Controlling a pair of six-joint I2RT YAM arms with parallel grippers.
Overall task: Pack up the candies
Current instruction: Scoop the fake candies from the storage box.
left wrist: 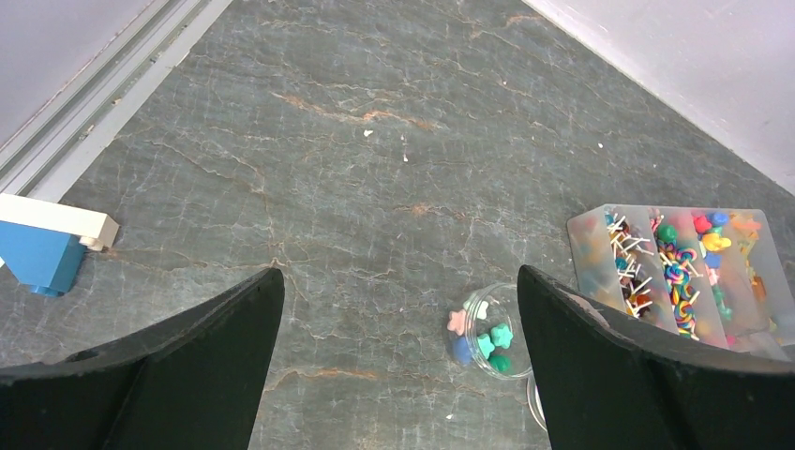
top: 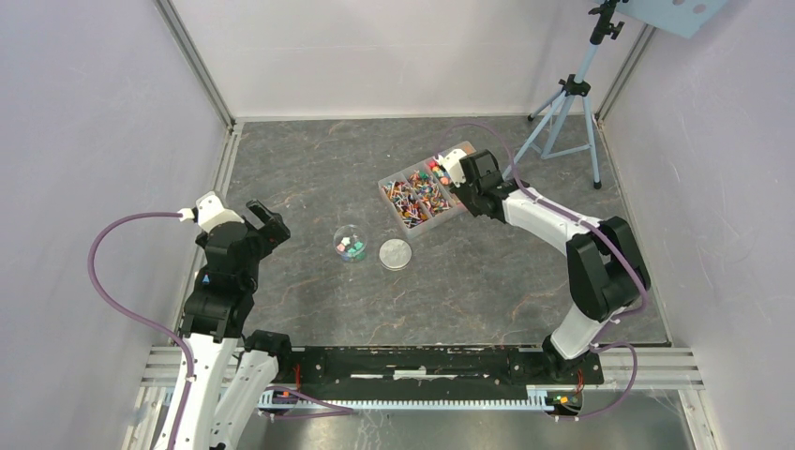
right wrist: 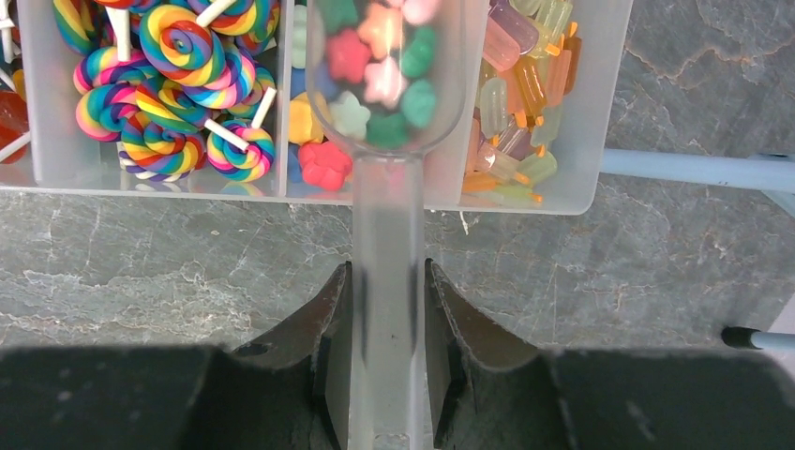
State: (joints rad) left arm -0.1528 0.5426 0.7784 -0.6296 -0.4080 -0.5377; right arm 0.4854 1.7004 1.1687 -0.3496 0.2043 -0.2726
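Note:
Candies (right wrist: 375,70), small stars in pink, green and orange, fill the bowl of a clear plastic scoop (right wrist: 386,216). My right gripper (right wrist: 387,277) is shut on the scoop's handle, and the bowl hangs over the middle compartment of a divided clear tray (right wrist: 600,112). That tray (top: 424,192) also holds rainbow lollipops (right wrist: 178,84) and candies shaped like ice lollies. A small clear round jar (top: 350,243) with a few candies (left wrist: 487,337) stands left of the round grey lid (top: 396,253). My left gripper (left wrist: 398,291) is open, well left of the jar, with nothing between its fingers.
A camera tripod (top: 567,103) stands at the back right, one leg reaching down just right of the tray. A blue and white block (left wrist: 42,248) lies by the left wall rail. Walls close the table on three sides.

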